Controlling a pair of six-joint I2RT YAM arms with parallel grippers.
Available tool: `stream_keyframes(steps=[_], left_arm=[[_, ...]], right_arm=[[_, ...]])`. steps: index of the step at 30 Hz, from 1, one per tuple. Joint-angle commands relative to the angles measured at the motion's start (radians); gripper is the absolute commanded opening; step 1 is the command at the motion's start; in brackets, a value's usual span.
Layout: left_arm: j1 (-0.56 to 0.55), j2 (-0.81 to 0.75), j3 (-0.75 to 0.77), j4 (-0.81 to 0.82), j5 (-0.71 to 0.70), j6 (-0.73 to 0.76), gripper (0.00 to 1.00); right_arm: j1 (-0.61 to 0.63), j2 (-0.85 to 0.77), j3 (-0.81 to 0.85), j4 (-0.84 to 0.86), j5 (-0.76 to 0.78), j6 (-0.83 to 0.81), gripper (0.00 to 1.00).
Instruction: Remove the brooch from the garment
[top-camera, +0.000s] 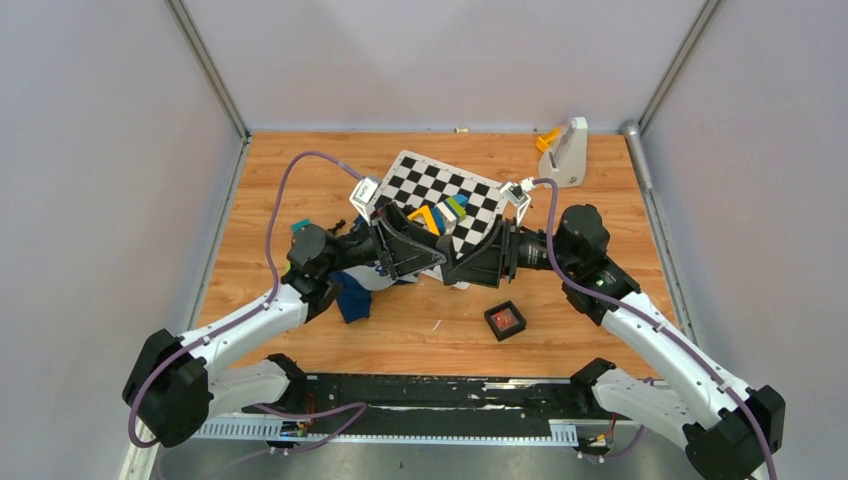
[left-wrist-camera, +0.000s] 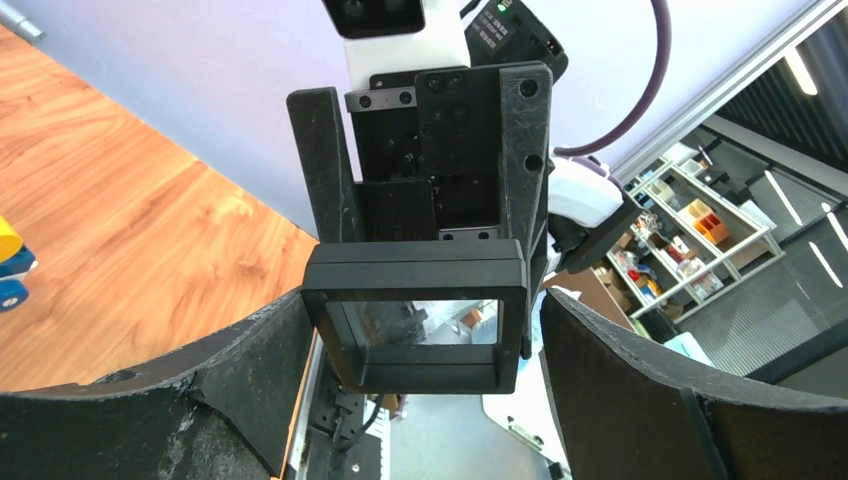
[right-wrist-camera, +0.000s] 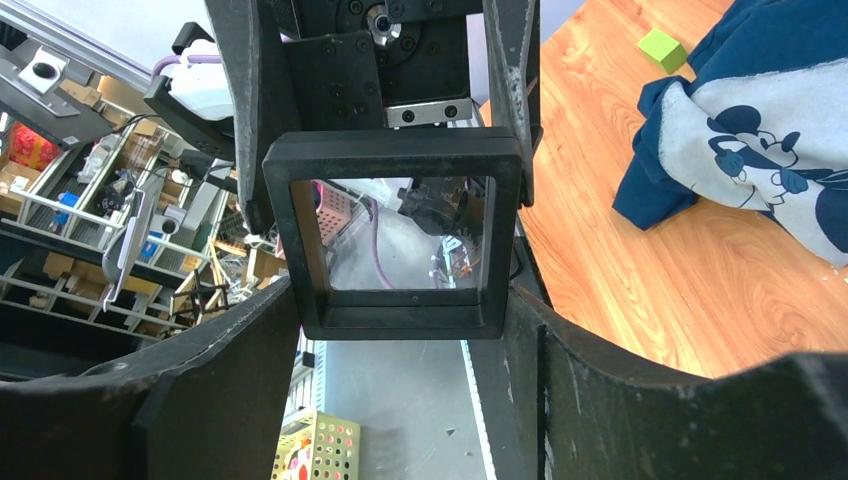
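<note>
Navy Mickey-print shirt (top-camera: 352, 298) lies crumpled on the wooden table (top-camera: 420, 335) under the left arm, and no pin shows on its visible part. Mid-air, the left gripper (left-wrist-camera: 425, 305) stands spread, flanking the black clear-windowed lid (left-wrist-camera: 415, 270), probably to steady it. The right gripper (right-wrist-camera: 405, 295) looks clamped on that lid. The case base (top-camera: 490, 317) holds a red speck, likely the brooch (top-camera: 507, 320), ready for covering.

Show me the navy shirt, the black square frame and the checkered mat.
navy shirt (right-wrist-camera: 780, 45): right wrist view, blue cloth above the print.
black square frame (right-wrist-camera: 395, 153): right wrist view, on its top bar.
checkered mat (top-camera: 440, 185): top view, bare squares near its far edge.
</note>
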Motion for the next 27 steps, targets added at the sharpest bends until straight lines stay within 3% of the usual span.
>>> stream_keyframes(steps=[1,10,14,17,24,27], left_arm=[[0.018,-0.018,0.011,0.126,-0.017,-0.033,0.89],[0.020,0.023,0.001,0.213,0.000,-0.083,0.58],[0.020,0.025,0.012,0.175,0.016,-0.051,0.45],[0.019,0.016,0.004,0.150,0.019,-0.029,0.35],[0.020,-0.002,-0.003,0.124,0.029,-0.002,0.00],[0.020,0.001,-0.001,0.124,0.038,-0.002,0.00]], right_arm=[[0.006,-0.011,0.022,0.008,-0.004,-0.014,0.13],[0.005,-0.004,0.021,0.014,-0.017,-0.006,0.15],[0.006,-0.010,0.025,0.006,-0.012,-0.012,0.49],[0.006,-0.020,0.035,0.009,0.001,-0.008,0.54],[0.006,-0.020,0.041,0.072,-0.034,0.039,0.62],[0.006,-0.019,0.034,0.108,-0.046,0.062,0.69]])
